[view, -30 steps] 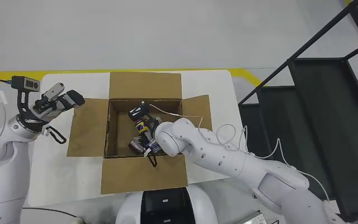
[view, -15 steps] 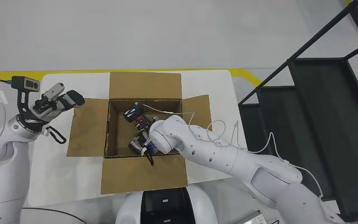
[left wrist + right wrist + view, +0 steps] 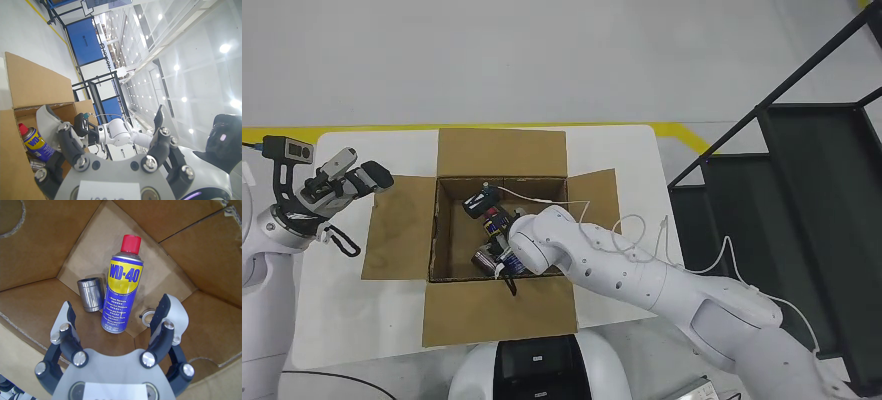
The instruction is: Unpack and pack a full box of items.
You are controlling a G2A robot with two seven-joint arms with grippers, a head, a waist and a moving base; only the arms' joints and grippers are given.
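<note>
Box (image 3: 500, 152) stands open on the table (image 3: 342, 310), with spray can (image 3: 122, 285), steel cylinder (image 3: 90, 294) and ring (image 3: 146, 316) inside: unpacking looks unfinished. My right pincer (image 3: 116, 305) hangs wide over the can; my left pincer (image 3: 103, 111) is wide, outside.

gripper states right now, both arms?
Left gripper: open, empty, beside the box.
Right gripper: open, empty, inside the box over the spray can.

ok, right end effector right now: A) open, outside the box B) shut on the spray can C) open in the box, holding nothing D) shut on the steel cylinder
C: the right end effector is open inside the box, clear of the spray can.
</note>
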